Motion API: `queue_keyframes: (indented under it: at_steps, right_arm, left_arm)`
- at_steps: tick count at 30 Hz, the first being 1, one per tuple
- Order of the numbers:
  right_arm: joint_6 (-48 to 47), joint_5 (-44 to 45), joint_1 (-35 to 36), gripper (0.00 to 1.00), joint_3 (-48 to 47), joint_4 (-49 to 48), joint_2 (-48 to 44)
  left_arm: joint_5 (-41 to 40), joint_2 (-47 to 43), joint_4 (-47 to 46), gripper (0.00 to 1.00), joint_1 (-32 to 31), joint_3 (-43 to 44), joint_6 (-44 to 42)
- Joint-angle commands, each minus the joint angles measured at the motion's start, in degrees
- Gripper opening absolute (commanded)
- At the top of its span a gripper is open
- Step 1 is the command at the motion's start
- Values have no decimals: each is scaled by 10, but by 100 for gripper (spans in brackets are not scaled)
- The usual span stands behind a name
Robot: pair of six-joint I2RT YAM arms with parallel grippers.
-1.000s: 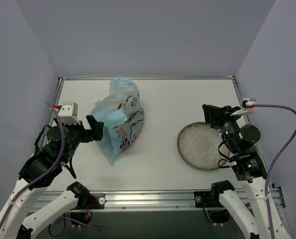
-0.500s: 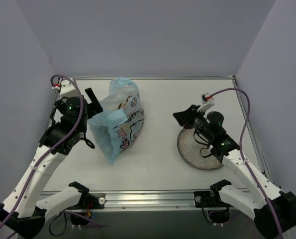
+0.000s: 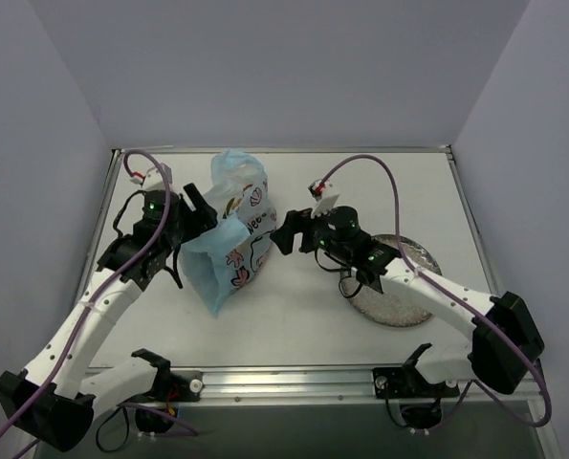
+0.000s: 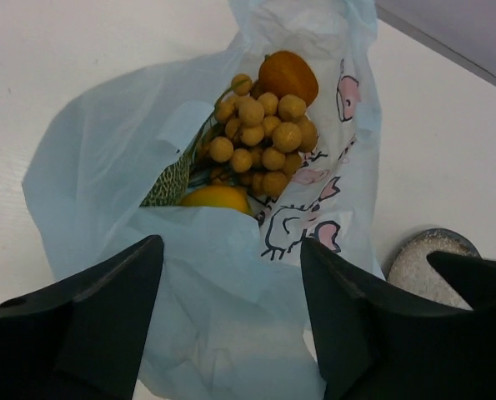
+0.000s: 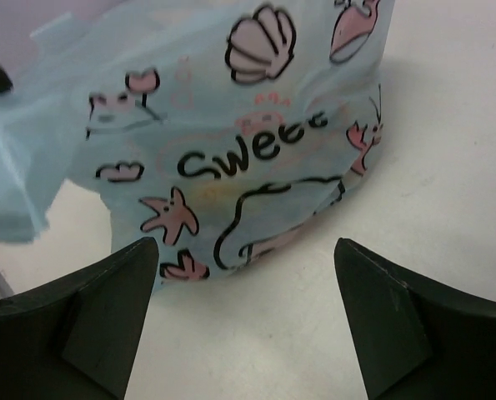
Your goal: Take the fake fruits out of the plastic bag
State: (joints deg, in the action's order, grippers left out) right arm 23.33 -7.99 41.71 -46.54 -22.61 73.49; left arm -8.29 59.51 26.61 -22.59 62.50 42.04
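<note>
The fake fruits point(image 4: 260, 133) are seen inside the plastic bag point(image 3: 231, 234).
The left pincer point(image 4: 228, 250) and right pincer point(image 5: 246, 246) are spread at its two sides.

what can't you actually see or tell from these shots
Green melon, left wrist view: mostly under a fold of the plastic bag.
Yellow mango, same view: only its top shows.
Any fruit deeper in the bag: hidden in every view.
Plate, top view: partly under the right arm.
</note>
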Motion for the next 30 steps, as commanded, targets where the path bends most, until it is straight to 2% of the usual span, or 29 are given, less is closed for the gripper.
queue_keyframes:
  at_steps: [1, 2, 3, 6, 7, 14, 17, 18, 21, 22, 25, 27, 28, 30]
  right_arm:
    - [-24, 44, 0, 83, -85, -34, 59]
    - [-22, 60, 0, 84, -107, -14, 76]
    - [-20, 103, 0, 85, -155, -1, 110]
    - [-8, 161, 6, 90, -234, 23, 181]
    - [-7, 170, 8, 91, -254, 29, 197]
    - [-9, 209, 57, 96, -375, 78, 327]
    - [-7, 231, 76, 90, -382, 95, 361]
    - [-5, 241, 79, 85, -375, 95, 361]
    - [11, 286, 85, 59, -327, 86, 350]
    - [14, 290, 86, 36, -310, 82, 337]
    - [29, 297, 88, 2, -238, 55, 309]
    - [42, 307, 96, 0, -171, 35, 283]
    - [45, 312, 100, 0, -147, 20, 273]
    - [65, 313, 111, 0, -102, 6, 249]
  left_arm:
    - [35, -17, -17, 62, -5, -26, 24]
    - [25, -24, -12, 54, -6, -48, 23]
    - [20, -39, -8, 35, -7, -57, 22]
    - [3, -67, 12, 23, -10, -90, 14]
    - [4, -70, 13, 16, -11, -97, 12]
    - [37, -95, -5, 12, -15, -156, 1]
    - [32, -107, -2, 12, -16, -170, -9]
    - [30, -114, -1, 12, -16, -171, -12]
    - [24, -124, 4, 12, -16, -183, -13]
    - [24, -125, 9, 12, -15, -186, -13]
    - [18, -128, 26, 13, -16, -200, -12]
    - [17, -138, 28, 26, -15, -212, -7]
    - [19, -142, 28, 45, -16, -217, -5]
    - [39, -149, 23, 56, -16, -233, 0]
